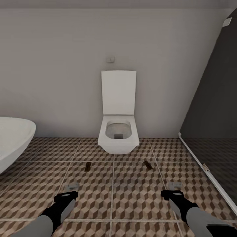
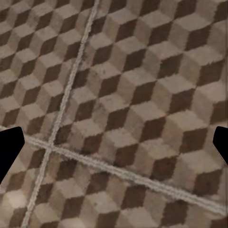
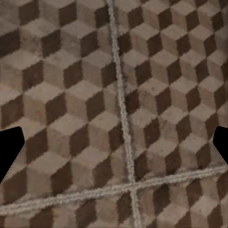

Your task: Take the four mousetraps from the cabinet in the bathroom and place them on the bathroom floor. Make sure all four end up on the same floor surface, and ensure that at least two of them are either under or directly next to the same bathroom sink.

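Nearest me, my left gripper [image 1: 70,190] and my right gripper [image 1: 174,188] both hang low over the bathroom floor [image 1: 113,200], forearms reaching forward from 7 and 5 o'clock of the head view, wrists pitched down so each wrist camera looks straight onto the cube-patterned tiles. Both sets of fingers are spread wide with bare tile between them; neither holds anything. Beyond them, two mousetraps already lie flat on the tiles: the left mousetrap [image 1: 87,167] sits at about 1 o'clock from my left gripper, its long axis running almost straight away from me, and the right mousetrap [image 1: 148,165] lies at about 11 o'clock from my right gripper, its long axis slanted toward 11. Each arm is nearer to the trap on its own side. Farther on stands the toilet [image 1: 118,131], lid raised against the wall [image 1: 52,65], with the traps just in front of it and flanking it. A white bathtub [image 1: 13,138] curves in at 9 o'clock and a dark glass shower screen [image 1: 214,108] stands at 3. I judge these two traps are down, though no sink is beside them here.
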Tool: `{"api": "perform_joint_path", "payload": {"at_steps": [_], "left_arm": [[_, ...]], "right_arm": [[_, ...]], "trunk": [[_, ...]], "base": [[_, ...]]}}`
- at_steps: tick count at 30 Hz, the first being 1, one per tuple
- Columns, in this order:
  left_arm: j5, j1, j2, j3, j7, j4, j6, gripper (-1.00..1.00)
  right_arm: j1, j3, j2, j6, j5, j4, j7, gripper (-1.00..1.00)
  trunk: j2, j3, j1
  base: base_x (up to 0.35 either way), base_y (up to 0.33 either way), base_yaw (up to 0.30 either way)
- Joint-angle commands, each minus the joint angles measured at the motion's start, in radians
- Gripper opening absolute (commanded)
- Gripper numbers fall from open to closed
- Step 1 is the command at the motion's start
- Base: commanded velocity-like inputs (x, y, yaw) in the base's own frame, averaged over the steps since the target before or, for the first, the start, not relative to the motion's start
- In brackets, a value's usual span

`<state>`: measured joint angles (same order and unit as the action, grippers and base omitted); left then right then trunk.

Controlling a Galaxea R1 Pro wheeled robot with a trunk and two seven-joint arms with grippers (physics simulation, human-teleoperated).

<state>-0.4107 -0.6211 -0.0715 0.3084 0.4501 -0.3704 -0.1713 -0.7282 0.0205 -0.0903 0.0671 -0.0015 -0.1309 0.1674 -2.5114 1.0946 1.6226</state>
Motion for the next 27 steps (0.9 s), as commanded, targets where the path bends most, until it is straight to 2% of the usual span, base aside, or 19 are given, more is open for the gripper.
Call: {"api": "perform_joint_path", "payload": {"at_steps": [1,27], "left_arm": [[-0.006,0.000,-0.001,0.008,0.007,-0.003,-0.007,1.00],[-0.008,0.000,-0.002,0.006,0.007,-0.004,-0.004,1.00]], "right_arm": [[0.000,0.002,-0.001,0.004,-0.001,-0.002,0.003,1.00],[0.000,0.002,-0.005,-0.005,-0.002,-0.001,0.012,1.00]], "trunk": [[0.000,-0.003,-0.001],[0.006,-0.104,-0.012]], "base": [[0.000,0.000,0.000],[0.000,0.000,0.000]]}}
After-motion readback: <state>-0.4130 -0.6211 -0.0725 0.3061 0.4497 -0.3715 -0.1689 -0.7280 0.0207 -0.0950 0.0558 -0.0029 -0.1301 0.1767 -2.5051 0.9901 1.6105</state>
